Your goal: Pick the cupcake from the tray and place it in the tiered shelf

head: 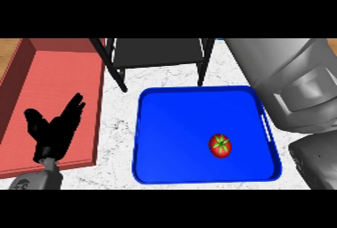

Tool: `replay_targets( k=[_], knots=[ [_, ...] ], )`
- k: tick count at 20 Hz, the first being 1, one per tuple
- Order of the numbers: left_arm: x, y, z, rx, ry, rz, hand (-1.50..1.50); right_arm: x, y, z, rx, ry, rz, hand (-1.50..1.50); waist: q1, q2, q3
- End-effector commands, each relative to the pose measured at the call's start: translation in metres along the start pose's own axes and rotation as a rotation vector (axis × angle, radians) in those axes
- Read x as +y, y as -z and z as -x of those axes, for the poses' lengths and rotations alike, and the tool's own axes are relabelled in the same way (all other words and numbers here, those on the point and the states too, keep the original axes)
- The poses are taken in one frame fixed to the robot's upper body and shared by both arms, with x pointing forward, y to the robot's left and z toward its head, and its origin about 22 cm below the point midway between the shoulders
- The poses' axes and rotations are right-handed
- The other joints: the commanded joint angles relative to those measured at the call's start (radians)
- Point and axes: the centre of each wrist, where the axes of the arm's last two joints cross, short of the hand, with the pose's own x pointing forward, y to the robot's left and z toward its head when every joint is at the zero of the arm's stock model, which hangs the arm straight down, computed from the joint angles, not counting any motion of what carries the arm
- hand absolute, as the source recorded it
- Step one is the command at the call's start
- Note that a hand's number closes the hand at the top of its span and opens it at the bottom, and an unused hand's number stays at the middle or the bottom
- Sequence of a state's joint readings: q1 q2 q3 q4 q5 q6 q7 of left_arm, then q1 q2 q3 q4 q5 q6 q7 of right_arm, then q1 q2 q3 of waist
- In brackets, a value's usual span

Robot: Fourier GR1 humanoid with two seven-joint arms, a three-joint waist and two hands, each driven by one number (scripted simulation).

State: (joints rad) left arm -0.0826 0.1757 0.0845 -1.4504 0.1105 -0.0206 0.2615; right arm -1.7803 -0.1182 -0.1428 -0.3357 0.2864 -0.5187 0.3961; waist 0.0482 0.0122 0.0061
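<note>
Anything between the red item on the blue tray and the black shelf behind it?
Nothing visible. The red item, which looks like a tomato, not a cupcake, lies alone on the tray; beyond the tray's far rim is only counter, then the shelf. The grey forearm sits right of that path.

A single head view looks steeply down from above onto the counter (118,129), close in. A blue tray (171,133) fills the frame's centre, a black shelf (154,51) its upper middle, and grey robot parts crowd the right edge.
</note>
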Motion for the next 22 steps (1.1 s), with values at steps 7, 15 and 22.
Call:
replay_targets(
  k=[7, 15, 22],
  knots=[
    [0.011, -0.005, 0.021, 0.141, -0.007, -0.007, 0.00, -0.062, 0.028, -0.002, 0.049, 0.079, 0.304, -1.50, -0.026, -0.004, -0.008],
    [0.010, -0.009, 0.039, 0.156, -0.035, -0.033, 0.00, -0.143, 0.049, 0.027, 0.111, 0.222, 0.418, -1.50, -0.053, -0.011, -0.006],
    [0.008, -0.012, 0.044, 0.175, -0.039, -0.041, 0.00, -0.189, 0.051, 0.053, 0.099, 0.211, 0.321, -1.50, -0.067, -0.017, -0.006]
  ],
)
